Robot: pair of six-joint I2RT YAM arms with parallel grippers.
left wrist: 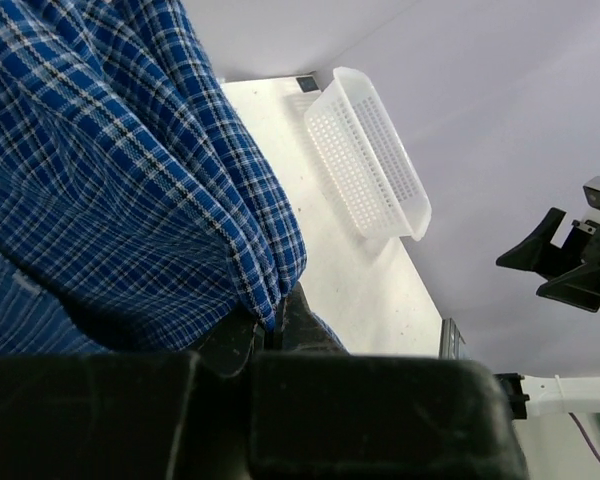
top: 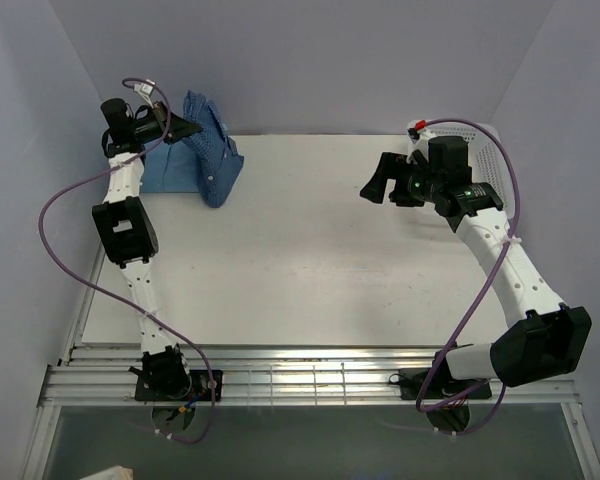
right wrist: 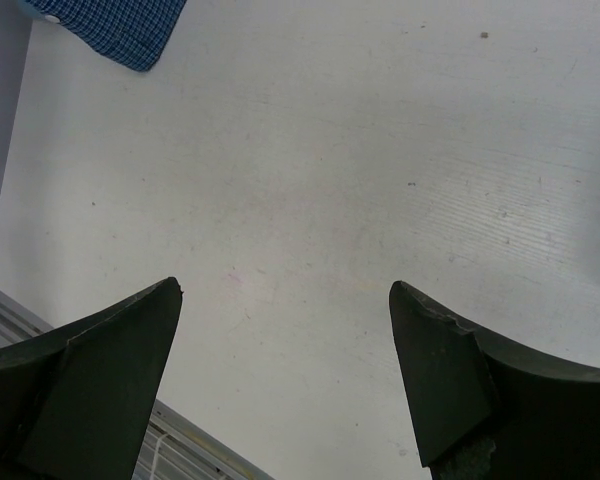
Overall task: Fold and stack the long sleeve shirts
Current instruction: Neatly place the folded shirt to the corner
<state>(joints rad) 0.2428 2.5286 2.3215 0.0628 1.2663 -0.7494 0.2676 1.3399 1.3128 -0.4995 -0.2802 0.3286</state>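
The dark blue checked shirt (top: 209, 150) hangs bunched at the table's far left corner, lifted by my left gripper (top: 187, 126), which is shut on a fold of it. In the left wrist view the checked shirt (left wrist: 110, 190) fills the left side and its fold runs down between the closed fingers (left wrist: 310, 325). The plain light blue shirt (top: 172, 170) lies flat on the table under and behind it. My right gripper (top: 373, 184) is open and empty, held above the table at the right. In the right wrist view the right gripper (right wrist: 285, 330) frames bare table, with a corner of the checked shirt (right wrist: 115, 25) at top left.
A white plastic mesh basket (top: 488, 165) stands at the table's far right, mostly hidden behind my right arm; it also shows in the left wrist view (left wrist: 365, 150). The white table (top: 300, 250) runs between the arms. A metal rail (top: 300, 380) lines the near edge.
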